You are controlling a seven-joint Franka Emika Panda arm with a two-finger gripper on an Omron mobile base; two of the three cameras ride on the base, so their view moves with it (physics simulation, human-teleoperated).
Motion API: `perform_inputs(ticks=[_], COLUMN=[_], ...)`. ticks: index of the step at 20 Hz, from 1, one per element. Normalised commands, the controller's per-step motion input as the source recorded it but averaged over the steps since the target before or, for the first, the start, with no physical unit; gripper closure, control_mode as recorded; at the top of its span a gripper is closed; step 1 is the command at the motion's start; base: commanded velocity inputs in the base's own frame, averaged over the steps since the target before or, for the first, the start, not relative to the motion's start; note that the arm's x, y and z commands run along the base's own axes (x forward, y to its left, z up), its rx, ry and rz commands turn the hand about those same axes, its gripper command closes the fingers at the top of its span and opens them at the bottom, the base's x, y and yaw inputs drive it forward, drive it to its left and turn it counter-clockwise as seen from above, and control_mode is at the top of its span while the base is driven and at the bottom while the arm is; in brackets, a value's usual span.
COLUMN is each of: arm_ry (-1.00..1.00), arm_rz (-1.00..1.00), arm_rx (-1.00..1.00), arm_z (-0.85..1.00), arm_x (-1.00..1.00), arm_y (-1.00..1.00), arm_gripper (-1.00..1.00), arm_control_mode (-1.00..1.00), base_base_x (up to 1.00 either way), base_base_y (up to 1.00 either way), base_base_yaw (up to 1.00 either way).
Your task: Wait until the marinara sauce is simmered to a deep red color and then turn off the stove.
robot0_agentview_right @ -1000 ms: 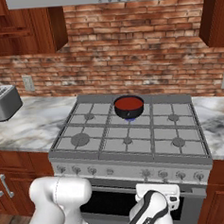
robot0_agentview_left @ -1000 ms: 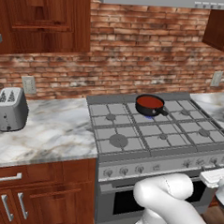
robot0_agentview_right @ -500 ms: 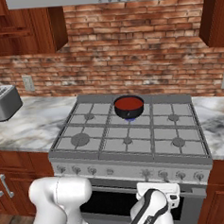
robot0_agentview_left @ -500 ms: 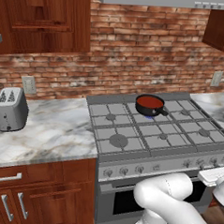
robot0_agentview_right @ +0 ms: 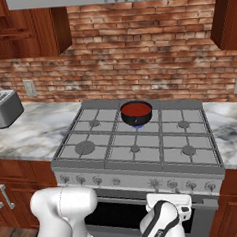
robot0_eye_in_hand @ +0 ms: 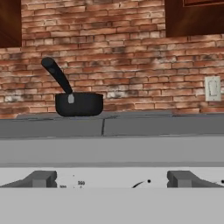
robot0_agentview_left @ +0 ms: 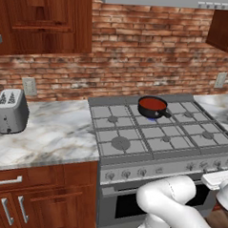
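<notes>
While smooth orange-red marinara sauce simmered on the wide grey gas stove | claw state probably unreadable | risk: wrong knob, flame left burning.

A: What colour is the smooth round patch of marinara sauce?
B: Deep red, in a small black pan on the wide grey metal stove.
A: Around it?
B: Grey-veined white marble counter, red-brown brick wall, silver toaster far left.

My arm before the stove knobs; seemingly only the pan on the grates.
</notes>
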Motion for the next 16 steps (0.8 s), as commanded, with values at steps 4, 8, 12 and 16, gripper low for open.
perform_inputs(ticks=[4, 8, 12, 16], arm_ry=[0.0, 0.0, 0.0, 0.0], arm_rz=[0.0, 0.0, 0.0, 0.0], arm_rx=[0.0, 0.0, 0.0, 0.0], arm_z=[-0.13, -0.15, -0.13, -0.12], arm_x=[0.05, 0.08, 0.09, 0.12], arm_y=[-0.02, -0.04, -0.06, -0.09], arm_gripper=[-1.0, -1.0, -1.0, -1.0], arm_control_mode=[-1.0, -1.0, -1.0, -1.0], base_base_x=[0.0, 0.0, 0.0, 0.0], base_base_y=[0.0, 0.0, 0.0, 0.0], base_base_yaw=[0.0, 0.0, 0.0, 0.0])
